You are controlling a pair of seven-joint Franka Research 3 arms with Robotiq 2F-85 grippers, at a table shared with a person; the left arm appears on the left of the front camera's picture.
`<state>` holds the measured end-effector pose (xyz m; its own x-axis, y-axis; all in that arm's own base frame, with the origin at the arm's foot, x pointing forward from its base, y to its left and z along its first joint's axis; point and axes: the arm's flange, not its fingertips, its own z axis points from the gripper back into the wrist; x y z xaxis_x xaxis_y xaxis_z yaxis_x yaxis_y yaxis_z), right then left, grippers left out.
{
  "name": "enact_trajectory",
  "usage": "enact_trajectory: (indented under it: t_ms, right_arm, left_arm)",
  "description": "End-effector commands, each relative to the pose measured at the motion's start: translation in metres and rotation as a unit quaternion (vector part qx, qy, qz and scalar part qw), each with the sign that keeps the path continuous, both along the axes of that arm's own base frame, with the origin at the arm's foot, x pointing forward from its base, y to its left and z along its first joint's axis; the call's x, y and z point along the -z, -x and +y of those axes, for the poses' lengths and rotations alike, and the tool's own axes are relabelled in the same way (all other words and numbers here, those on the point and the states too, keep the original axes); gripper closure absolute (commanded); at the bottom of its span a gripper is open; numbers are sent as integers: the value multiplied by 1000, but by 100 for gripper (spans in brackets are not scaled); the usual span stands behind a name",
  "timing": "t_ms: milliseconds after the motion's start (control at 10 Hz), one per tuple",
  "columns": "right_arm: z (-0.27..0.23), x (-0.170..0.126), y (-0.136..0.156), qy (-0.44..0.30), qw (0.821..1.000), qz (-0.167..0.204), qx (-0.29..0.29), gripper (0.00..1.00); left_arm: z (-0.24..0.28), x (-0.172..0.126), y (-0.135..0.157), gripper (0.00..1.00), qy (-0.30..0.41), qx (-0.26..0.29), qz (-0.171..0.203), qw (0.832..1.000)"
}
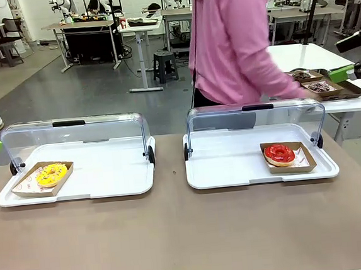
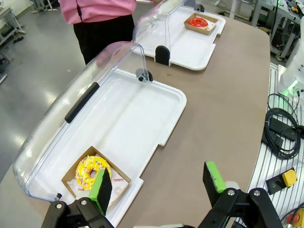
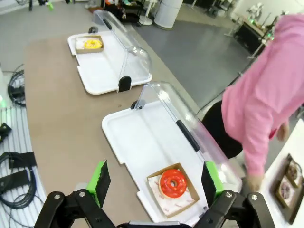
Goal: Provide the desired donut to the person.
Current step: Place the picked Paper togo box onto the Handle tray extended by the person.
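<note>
A yellow sprinkled donut (image 1: pixel 51 175) lies in a cardboard tray on the left white tray (image 1: pixel 102 180). A red glazed donut (image 1: pixel 279 154) lies in its own cardboard tray on the right white tray (image 1: pixel 228 169). The person (image 1: pixel 235 42) in a pink hoodie stands behind the right tray and leans toward a side table. My left gripper (image 2: pixel 159 183) hangs open above the table edge near the yellow donut (image 2: pixel 91 170). My right gripper (image 3: pixel 156 180) hangs open near the side table. Neither holds anything.
Both trays have clear domed lids (image 1: pixel 73 135) swung up at the back. Chocolate donuts (image 1: pixel 320 87) in cardboard trays sit on the white side table at the right, by the person's hand. Cables and a control box (image 2: pixel 285 137) lie beside the table.
</note>
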<state>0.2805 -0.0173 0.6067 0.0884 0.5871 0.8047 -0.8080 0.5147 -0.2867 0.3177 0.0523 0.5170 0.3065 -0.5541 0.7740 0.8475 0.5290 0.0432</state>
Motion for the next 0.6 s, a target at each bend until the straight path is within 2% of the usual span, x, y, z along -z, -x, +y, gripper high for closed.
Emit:
enact_trajectory:
  t_ms: [0, 300, 500]
  right_arm:
    - [1, 26, 12, -23, 999, 31, 34, 0]
    - [-4, 33, 8, -35, 997, 50, 42, 0]
    - [-4, 32, 7, -17, 996, 56, 65, 0]
  left_arm:
    - [1, 1, 0, 0, 1, -2, -3, 1000]
    - [1, 1, 0, 0, 1, -2, -3, 1000]
    - [1, 1, 0, 0, 1, -2, -3, 1000]
